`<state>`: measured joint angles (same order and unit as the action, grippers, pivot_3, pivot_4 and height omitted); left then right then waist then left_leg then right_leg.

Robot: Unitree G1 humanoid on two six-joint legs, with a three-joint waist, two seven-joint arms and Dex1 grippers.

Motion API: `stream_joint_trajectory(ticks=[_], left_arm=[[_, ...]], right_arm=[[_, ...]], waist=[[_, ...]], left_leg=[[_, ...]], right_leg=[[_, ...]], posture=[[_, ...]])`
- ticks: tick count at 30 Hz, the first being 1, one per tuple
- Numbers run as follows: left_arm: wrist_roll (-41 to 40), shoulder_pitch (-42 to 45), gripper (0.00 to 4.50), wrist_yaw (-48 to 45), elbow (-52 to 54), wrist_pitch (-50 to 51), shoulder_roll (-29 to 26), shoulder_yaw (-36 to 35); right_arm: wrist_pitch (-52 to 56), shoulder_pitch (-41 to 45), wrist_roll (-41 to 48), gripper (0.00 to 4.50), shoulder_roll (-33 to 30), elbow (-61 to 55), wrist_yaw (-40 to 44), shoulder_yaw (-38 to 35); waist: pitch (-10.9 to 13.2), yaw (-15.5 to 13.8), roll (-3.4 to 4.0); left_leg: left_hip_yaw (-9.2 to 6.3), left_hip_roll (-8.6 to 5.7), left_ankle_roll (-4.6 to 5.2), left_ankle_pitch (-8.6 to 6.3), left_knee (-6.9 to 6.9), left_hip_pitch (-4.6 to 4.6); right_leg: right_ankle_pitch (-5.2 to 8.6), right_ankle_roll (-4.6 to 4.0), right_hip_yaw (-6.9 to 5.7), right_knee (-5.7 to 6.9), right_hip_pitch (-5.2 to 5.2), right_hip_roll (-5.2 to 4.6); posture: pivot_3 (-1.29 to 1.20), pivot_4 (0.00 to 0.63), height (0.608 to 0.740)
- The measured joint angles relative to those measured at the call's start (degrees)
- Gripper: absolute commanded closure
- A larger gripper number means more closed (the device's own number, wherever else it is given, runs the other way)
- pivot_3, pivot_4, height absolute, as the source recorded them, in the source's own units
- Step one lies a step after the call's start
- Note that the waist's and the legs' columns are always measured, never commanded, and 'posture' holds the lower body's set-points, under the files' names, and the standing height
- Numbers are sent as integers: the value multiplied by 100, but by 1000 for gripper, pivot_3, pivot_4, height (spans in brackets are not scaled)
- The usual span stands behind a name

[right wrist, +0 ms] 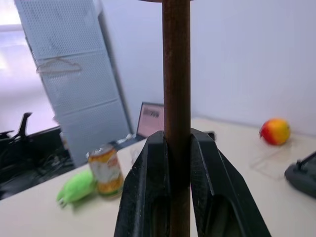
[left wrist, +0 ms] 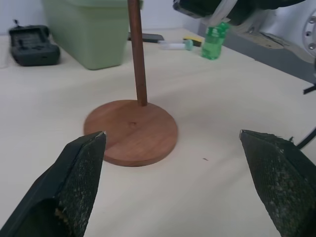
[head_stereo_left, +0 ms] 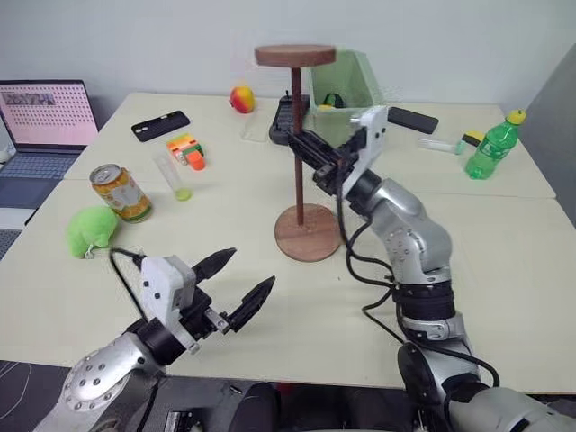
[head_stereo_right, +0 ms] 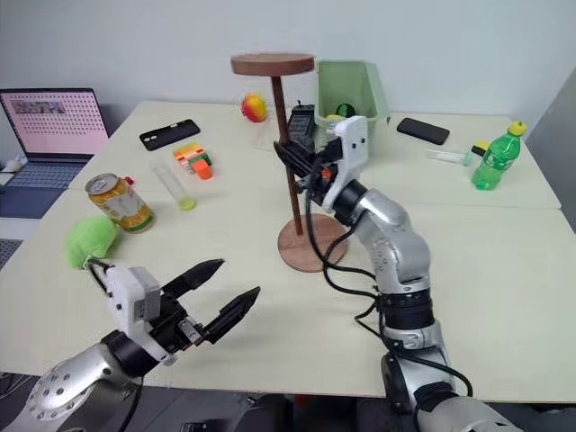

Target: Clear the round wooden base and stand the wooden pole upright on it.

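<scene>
Head views: pale cream worktop [head_stereo_left: 504, 297] made of joined tables, seams visible, against a plain light wall; laptop [head_stereo_left: 45, 121] at the far left edge with a pink-lit screen, writing too small to read; yellow drink can [head_stereo_left: 120, 192] with a printed label, not legible, beside a green plush toy [head_stereo_left: 90, 229]; also a black phone [head_stereo_left: 160, 125], orange-and-green blocks [head_stereo_left: 187, 149], a red-yellow fruit [head_stereo_left: 241, 98], a green bin [head_stereo_left: 353, 83] and a green bottle [head_stereo_left: 491, 146] with yellow cap; round wooden base [head_stereo_left: 308, 232] flat near mid-worktop, wooden pole [head_stereo_left: 296, 135] upright on it, disc end uppermost; right hand [head_stereo_left: 306, 142] clenched on the pole at mid-height; left hand [head_stereo_left: 236, 283] released, fingers spread wide, near the front edge, well apart from the base.

Left wrist view: base seen close, small centre hole bare, pole foot resting behind that hole toward the rim; bottle label unreadable.

Right wrist view: two black fingers [right wrist: 148, 197] pressed against the pole on both sides; beyond, a perforated grey panel, a dark chair; can print blurred.
</scene>
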<state>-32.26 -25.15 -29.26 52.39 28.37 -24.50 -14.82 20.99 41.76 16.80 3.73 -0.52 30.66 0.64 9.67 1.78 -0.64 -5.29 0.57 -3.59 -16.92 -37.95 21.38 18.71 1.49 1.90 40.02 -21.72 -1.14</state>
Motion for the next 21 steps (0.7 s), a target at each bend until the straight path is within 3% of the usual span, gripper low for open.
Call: stream_joint_trajectory(ticks=[2,5,10,21], left_arm=[[473,-421,0,-54,-189,-496,90,280],[766,-246,0,21,-330,-757,216,586],[817,255,0,241,-315,-774,218,686],[764,329,0,296,-311,-701,114,678]], right_arm=[[-599,-143,-277,4292,80,512,-107,175],[-1149,-235,-471,4292,87,1129,-156,275],[-1770,-176,-549,4292,-17,1579,-213,262],[-2296,-171,-630,4292,12,2069,-257,243]], waist=[[2,2,1],[5,-11,4],[4,22,2],[4,59,2]], left_leg=[[35,0,4,-3,11,-26],[52,6,5,-3,8,-25],[55,13,15,-10,10,-31],[55,18,17,-12,12,-38]], right_leg=[[0,-1,19,-5,16,4],[0,-1,22,-3,16,7],[0,0,38,-5,14,7],[0,0,47,-4,15,7]], posture=[[0,150,740],[0,150,740],[0,150,740],[0,150,740]])
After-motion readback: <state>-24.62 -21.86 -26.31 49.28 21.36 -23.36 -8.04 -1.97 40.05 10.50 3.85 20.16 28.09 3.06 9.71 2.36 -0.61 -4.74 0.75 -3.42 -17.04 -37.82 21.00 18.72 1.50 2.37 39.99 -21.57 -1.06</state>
